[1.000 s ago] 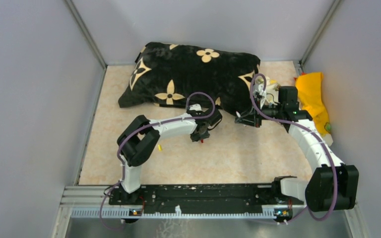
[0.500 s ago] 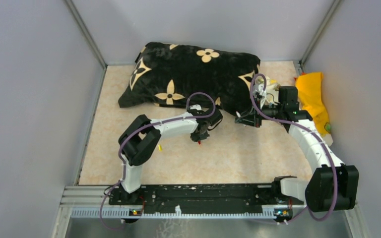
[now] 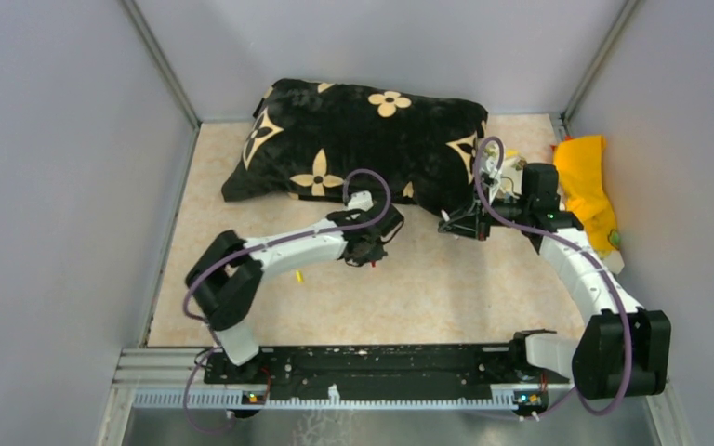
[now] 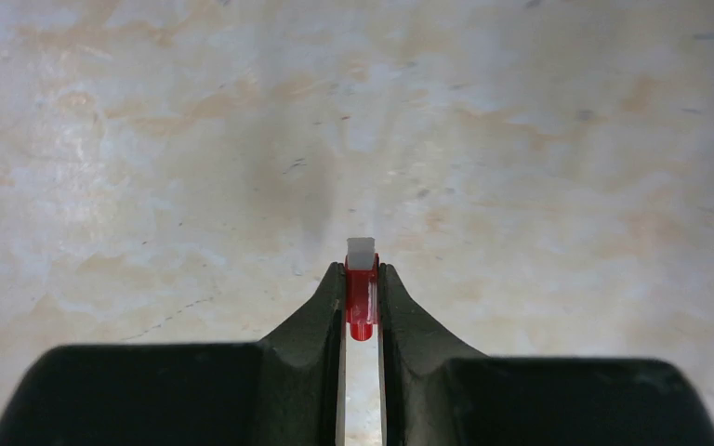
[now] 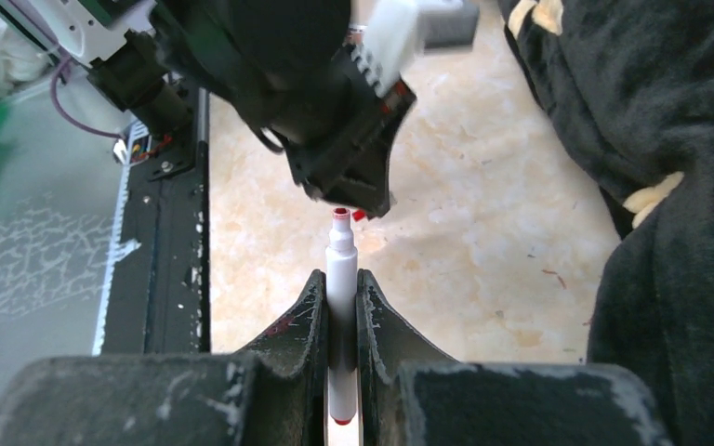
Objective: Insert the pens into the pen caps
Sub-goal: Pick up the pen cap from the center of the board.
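Beige mottled surface (image 4: 149, 139) lies beneath both hands. Left hand (image 4: 362, 277) is closed on a red pen cap (image 4: 362, 307), clamped between its fingertips. Right hand (image 5: 339, 286) grips a white pen (image 5: 339, 251), whose red tip projects forward toward the left hand.

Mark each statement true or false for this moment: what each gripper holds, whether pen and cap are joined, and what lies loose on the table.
1. The left gripper grips a red cap. True.
2. The right gripper is empty. False: it clamps a white pen with a red tip.
3. The pen's tip sits inside the red cap. False: the tip is bare, short of the cap.
4. A yellow cap lies loose on the table. True.
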Controlling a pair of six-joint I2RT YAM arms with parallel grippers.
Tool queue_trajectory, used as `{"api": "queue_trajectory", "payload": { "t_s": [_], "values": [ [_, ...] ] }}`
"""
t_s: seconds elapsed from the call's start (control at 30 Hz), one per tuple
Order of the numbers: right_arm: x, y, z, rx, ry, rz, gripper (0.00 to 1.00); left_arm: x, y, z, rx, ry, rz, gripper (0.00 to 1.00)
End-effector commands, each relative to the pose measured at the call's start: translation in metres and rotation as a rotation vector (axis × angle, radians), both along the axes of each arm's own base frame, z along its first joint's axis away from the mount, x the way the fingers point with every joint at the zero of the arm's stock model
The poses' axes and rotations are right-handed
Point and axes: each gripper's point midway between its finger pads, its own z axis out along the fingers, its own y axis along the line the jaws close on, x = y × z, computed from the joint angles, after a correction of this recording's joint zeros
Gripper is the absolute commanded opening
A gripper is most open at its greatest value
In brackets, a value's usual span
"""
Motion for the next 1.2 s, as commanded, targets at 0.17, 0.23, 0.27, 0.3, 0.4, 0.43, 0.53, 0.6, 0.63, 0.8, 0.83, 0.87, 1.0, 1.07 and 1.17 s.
{"api": "queue_trajectory", "payload": {
  "t_s": [0.17, 0.23, 0.27, 0.3, 0.4, 0.43, 0.53, 0.6, 0.63, 0.8, 0.83, 0.87, 1.0, 1.07, 1.17],
  "values": [
    [-0.017, 0.014, 0.015, 0.106, 0.033, 0.093, 0.00, 0.009, -0.043, 0.148, -0.595, -0.596, -0.306, 0.00],
    [-0.021, 0.021, 0.014, 0.124, 0.063, 0.113, 0.00, -0.001, -0.038, 0.177, -0.723, -0.753, -0.360, 0.00],
    [-0.023, 0.024, 0.014, 0.128, 0.072, 0.123, 0.00, -0.006, -0.035, 0.189, -0.767, -0.824, -0.385, 0.00],
    [-0.025, 0.028, 0.012, 0.128, 0.079, 0.136, 0.00, -0.012, -0.032, 0.201, -0.808, -0.889, -0.410, 0.00],
    [-0.033, 0.040, 0.007, 0.121, 0.101, 0.172, 0.00, -0.025, -0.023, 0.230, -0.868, -1.062, -0.481, 0.00],
    [-0.035, 0.044, 0.006, 0.119, 0.107, 0.182, 0.00, -0.029, -0.022, 0.238, -0.884, -1.114, -0.502, 0.00],
    [-0.043, 0.054, 0.003, 0.121, 0.135, 0.214, 0.00, -0.038, -0.017, 0.263, -0.942, -1.263, -0.539, 0.00],
    [-0.048, 0.060, 0.000, 0.126, 0.154, 0.231, 0.00, -0.043, -0.018, 0.275, -0.982, -1.333, -0.561, 0.00],
    [-0.050, 0.063, 0.000, 0.128, 0.160, 0.240, 0.00, -0.045, -0.019, 0.281, -1.003, -1.360, -0.570, 0.00],
    [-0.060, 0.075, -0.004, 0.125, 0.176, 0.273, 0.00, -0.053, -0.030, 0.294, -1.080, -1.438, -0.629, 0.00],
    [-0.060, 0.076, -0.004, 0.125, 0.180, 0.273, 0.00, -0.054, -0.031, 0.295, -1.098, -1.444, -0.636, 0.00],
    [-0.060, 0.076, -0.003, 0.127, 0.182, 0.272, 0.00, -0.054, -0.033, 0.294, -1.115, -1.442, -0.638, 0.00],
    [-0.059, 0.077, 0.000, 0.135, 0.180, 0.261, 0.00, -0.053, -0.035, 0.287, -1.161, -1.427, -0.617, 0.00],
    [-0.057, 0.077, -0.001, 0.137, 0.185, 0.249, 0.00, -0.052, -0.035, 0.285, -1.178, -1.415, -0.603, 0.00],
    [-0.054, 0.078, -0.002, 0.135, 0.188, 0.231, 0.00, -0.054, -0.036, 0.284, -1.194, -1.399, -0.605, 0.00]
  ]
}}
